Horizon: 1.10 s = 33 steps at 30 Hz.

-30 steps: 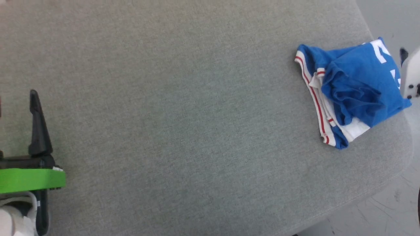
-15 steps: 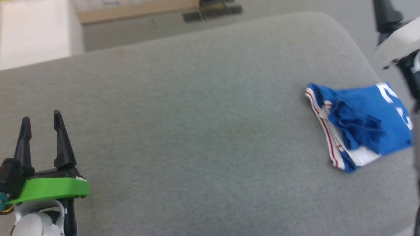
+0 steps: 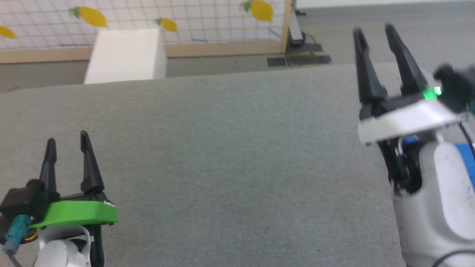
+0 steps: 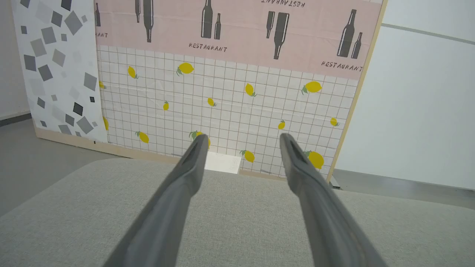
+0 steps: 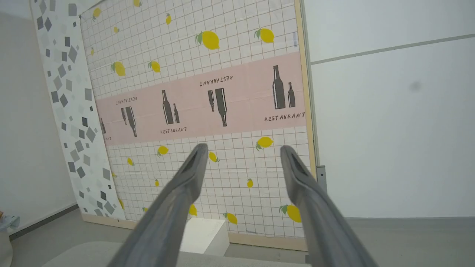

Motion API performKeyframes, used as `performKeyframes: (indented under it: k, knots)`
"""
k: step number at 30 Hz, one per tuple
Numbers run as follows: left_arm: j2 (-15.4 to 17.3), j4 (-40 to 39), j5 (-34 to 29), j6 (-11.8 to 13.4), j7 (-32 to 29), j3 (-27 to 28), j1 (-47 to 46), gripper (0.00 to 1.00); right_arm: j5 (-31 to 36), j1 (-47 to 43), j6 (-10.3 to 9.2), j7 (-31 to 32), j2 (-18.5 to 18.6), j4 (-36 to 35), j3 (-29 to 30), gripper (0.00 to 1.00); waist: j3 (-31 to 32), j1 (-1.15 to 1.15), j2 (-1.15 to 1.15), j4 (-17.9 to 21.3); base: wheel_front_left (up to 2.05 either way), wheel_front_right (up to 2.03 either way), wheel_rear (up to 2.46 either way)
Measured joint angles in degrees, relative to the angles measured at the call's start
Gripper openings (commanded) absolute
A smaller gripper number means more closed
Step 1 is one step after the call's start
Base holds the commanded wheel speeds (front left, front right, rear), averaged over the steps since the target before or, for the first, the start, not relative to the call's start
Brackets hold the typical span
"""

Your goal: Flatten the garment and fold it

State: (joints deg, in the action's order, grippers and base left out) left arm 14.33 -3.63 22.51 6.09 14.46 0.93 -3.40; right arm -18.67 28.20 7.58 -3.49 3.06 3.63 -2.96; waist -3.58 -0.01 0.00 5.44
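The grey table (image 3: 230, 148) is stretching across the head view, and both wrist views are catching its far edge. The wrist views are showing a pink, bottle-printed band (image 4: 237, 33) high on the lemon panel (image 3: 185, 22); the head view is taking in the panel's foot, where a white box (image 3: 126, 55) is standing. The right fingers (image 3: 365, 70) and left fingers (image 3: 88, 163) are spreading wide, holding nothing. Half a second ago the shirt was lying on the table's right side. The camera has tilted up since, and the right forearm (image 3: 434, 193) is covering that spot.
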Motion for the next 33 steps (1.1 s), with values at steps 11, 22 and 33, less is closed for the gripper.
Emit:
performKeyframes:
  k: [11, 22, 33]
  knots:
    - [-2.1, 4.7, -0.3, -0.1, 0.0, -1.9, -0.2, 1.0, -0.6, -15.2, -0.01, -10.7, -0.2, 5.0, 1.9, 1.0, 4.5, 0.0, 0.0, -3.7, 0.0, 0.0, 0.0]
    - [-3.3, 9.9, -3.1, -0.3, -0.1, -6.0, 0.9, 1.0, 3.0, -23.9, -0.01, -11.2, -0.2, 3.3, 4.0, 1.0, 6.7, 0.0, 0.0, -4.8, 0.0, 0.0, 0.0]
    - [-4.0, 15.7, -3.3, -0.8, -0.8, -8.5, 1.9, 1.0, 5.1, -27.2, -0.01, -11.2, -0.2, 7.6, 3.8, 1.0, 6.9, 0.0, 0.0, -5.0, 0.0, 0.0, 0.0]
